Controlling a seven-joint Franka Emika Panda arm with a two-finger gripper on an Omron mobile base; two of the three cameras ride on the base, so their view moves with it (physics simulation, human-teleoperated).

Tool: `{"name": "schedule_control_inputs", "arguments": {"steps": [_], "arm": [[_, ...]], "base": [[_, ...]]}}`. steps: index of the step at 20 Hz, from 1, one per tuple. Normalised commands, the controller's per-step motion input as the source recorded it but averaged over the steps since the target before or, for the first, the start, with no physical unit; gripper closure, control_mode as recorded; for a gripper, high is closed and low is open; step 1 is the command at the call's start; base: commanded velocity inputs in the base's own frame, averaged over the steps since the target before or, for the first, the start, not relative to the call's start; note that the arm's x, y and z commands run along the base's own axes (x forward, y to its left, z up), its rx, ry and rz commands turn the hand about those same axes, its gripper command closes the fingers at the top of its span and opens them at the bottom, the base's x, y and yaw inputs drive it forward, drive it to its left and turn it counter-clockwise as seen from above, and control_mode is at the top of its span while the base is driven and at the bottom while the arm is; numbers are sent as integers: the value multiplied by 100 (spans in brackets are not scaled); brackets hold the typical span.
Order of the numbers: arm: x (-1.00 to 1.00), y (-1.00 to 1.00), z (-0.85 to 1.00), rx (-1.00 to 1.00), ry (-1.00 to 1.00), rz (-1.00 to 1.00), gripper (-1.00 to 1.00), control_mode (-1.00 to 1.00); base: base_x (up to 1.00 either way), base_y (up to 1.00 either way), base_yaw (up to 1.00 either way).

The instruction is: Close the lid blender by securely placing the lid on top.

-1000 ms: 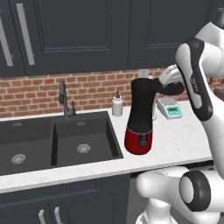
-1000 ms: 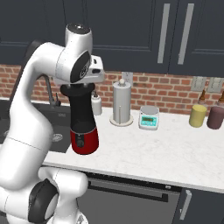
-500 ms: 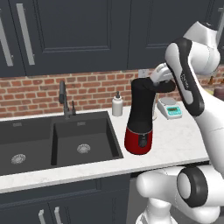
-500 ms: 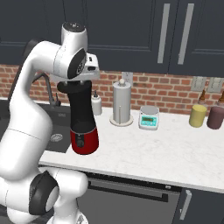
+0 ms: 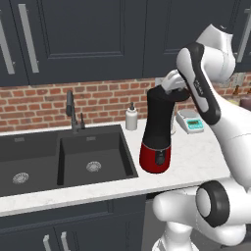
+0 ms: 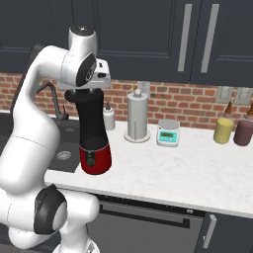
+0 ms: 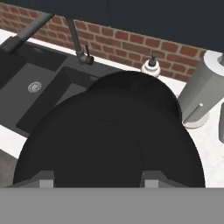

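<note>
While held over the blender (image 5: 157,132) on the counter (image 6: 197,173), broad black lid (image 7: 109,144) hides only part of its rim, gripper (image 5: 169,93) clamped on it; red base, sink (image 5: 73,152) seen from base views.

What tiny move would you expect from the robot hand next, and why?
Probably a small shift forward to centre the lid over the jar, then lowering it. The gripper holds the flat round black lid right at the top of the tall black blender jar on its red base. From the hand view the lid covers only part of the jar's mouth, so it is not fully seated yet.
</note>
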Motion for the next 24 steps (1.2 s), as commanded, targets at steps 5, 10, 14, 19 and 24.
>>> {"name": "schedule_control_inputs", "arguments": {"steps": [5,10,14,19,24], "arm": [[26,1,0,0,0,0,100,-100],[24,0,-2,0,0,0,100,-100],[23,0,-8,0,0,0,100,-100],[21,0,-12,0,0,0,100,-100],[20,0,-12,0,0,0,100,-100]], "base": [[0,0,0],[0,0,0],[0,0,0],[0,0,0],[0,0,0]]}}
